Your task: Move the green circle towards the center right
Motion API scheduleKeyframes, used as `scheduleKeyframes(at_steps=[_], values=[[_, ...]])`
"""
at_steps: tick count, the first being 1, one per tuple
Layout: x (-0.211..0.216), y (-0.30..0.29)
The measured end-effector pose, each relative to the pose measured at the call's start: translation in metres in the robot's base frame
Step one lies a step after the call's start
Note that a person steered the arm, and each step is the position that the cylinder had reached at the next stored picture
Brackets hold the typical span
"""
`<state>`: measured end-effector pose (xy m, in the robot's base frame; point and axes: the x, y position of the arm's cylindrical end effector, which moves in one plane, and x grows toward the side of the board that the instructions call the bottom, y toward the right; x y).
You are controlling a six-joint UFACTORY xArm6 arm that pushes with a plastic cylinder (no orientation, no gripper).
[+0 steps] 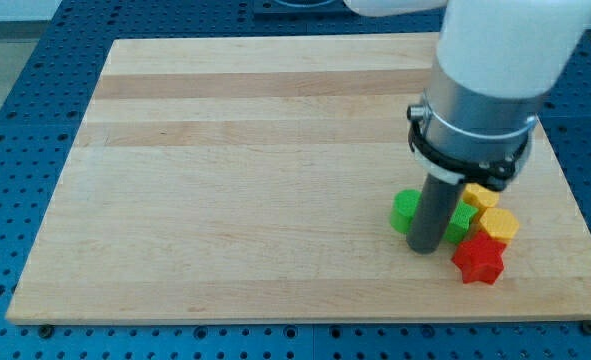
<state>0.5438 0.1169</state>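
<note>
- Nearest the view's bottom sits a red star block (478, 261), touching a yellow block (499, 224) just above it.
- Beside them my tip (426, 248) rests on the wooden board (225, 170); a plain rod, it has no jaws.
- Green circle (405, 211) lies against the rod's left side, at the board's lower right.
- Another green block (462, 221) is wedged right of the rod.
- Farther back, a second yellow block (479, 195) peeks out under the arm.

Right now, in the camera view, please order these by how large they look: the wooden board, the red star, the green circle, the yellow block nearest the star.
1. wooden board, by far the largest.
2. red star.
3. yellow block, close to the star in size, so this rank is unsure.
green circle: my tip partly hides it, so I cannot rank it.
</note>
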Motion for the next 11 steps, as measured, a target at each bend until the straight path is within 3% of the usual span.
scheduleKeyframes(at_steps=[6, 11], values=[[-0.104, -0.082], [-0.097, 0.005]])
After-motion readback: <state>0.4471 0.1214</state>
